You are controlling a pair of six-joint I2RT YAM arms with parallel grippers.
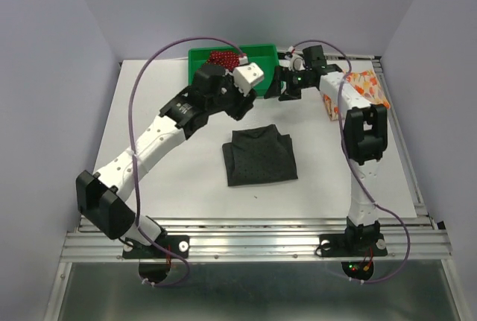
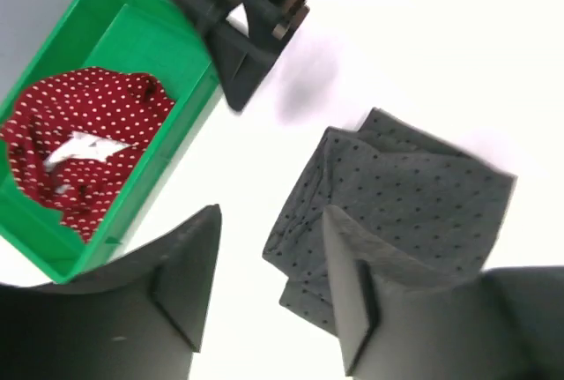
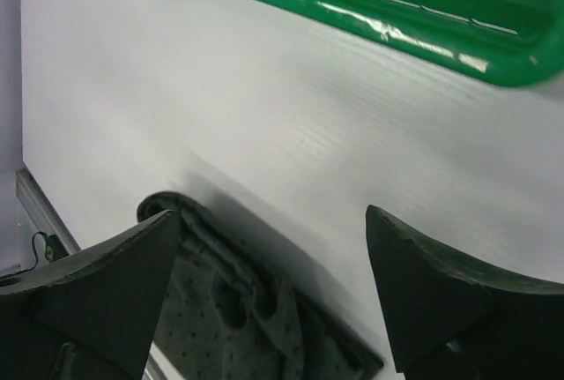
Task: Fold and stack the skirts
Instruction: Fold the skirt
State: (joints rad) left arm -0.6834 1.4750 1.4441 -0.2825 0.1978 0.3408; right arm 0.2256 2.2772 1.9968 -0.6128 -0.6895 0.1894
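The charcoal-grey skirt (image 1: pixel 260 156) lies folded in the middle of the table; it also shows in the left wrist view (image 2: pixel 414 190) and the right wrist view (image 3: pixel 233 314). The dark red dotted skirt (image 1: pixel 223 59) lies crumpled in the green tray (image 1: pixel 268 54), seen also from the left wrist (image 2: pixel 84 155). The orange-and-white skirt (image 1: pixel 365 86) lies at the back right, partly under the right arm. My left gripper (image 2: pixel 271 212) is open and empty, above the table between tray and grey skirt. My right gripper (image 3: pixel 273 214) is open and empty, near the tray's front edge.
The green tray's wall (image 2: pixel 189 102) stands behind and below my left gripper, and its rim (image 3: pixel 423 36) lies just beyond my right gripper. The two wrists (image 1: pixel 257 86) are close together at the back centre. A metal rail (image 1: pixel 253 235) runs along the near edge.
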